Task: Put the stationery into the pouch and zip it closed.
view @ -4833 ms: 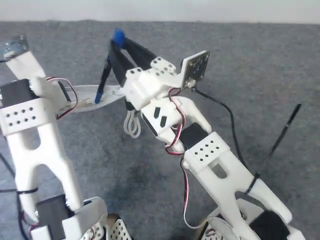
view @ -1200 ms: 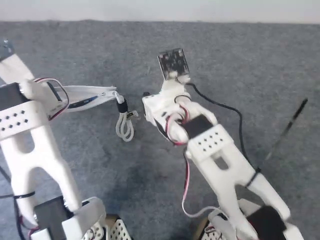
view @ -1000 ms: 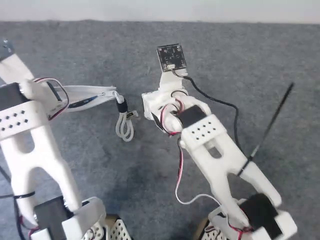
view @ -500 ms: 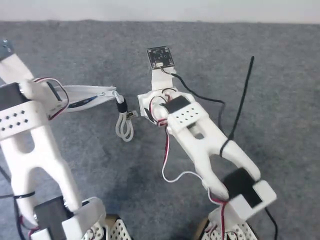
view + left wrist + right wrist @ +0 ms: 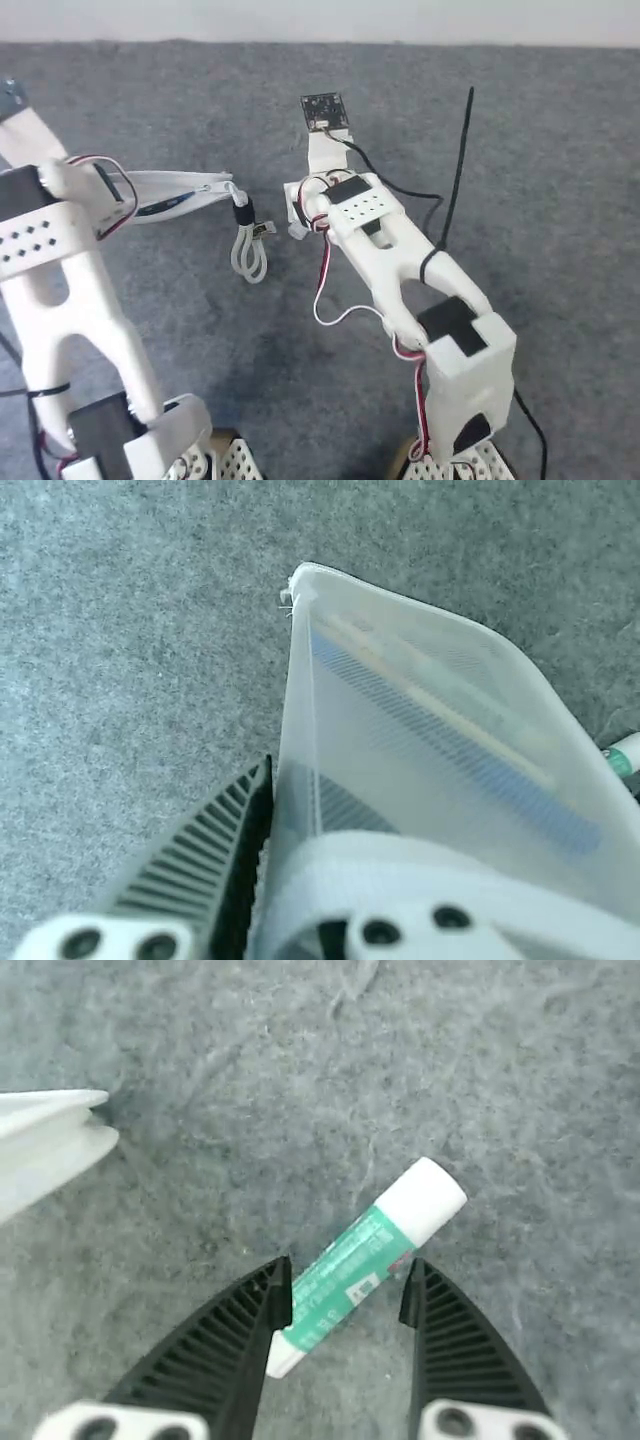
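My left gripper [image 5: 300,820] is shut on one end of a translucent white pouch [image 5: 430,740]; a blue pen [image 5: 450,750] and a pale stick lie inside it. In the high view the pouch [image 5: 180,193] is held up off the grey carpet by the left arm, with its white cord loop [image 5: 248,255] hanging from the zip end. A green and white glue stick [image 5: 365,1260] lies flat on the carpet. My right gripper [image 5: 347,1263] is open, pointing down, with one black finger on each side of the stick. The right arm [image 5: 350,210] stands just right of the cord loop.
Grey carpet covers the whole table, bare to the far right and near the front. A black cable [image 5: 455,170] sticks up from the right arm. The pouch's edge [image 5: 50,1145] lies close beside the right gripper.
The blue pen that the right gripper held over the pouch 4.8 s ago now lies inside it. In the last second the right arm folded forward and down. The left arm and pouch kept still.
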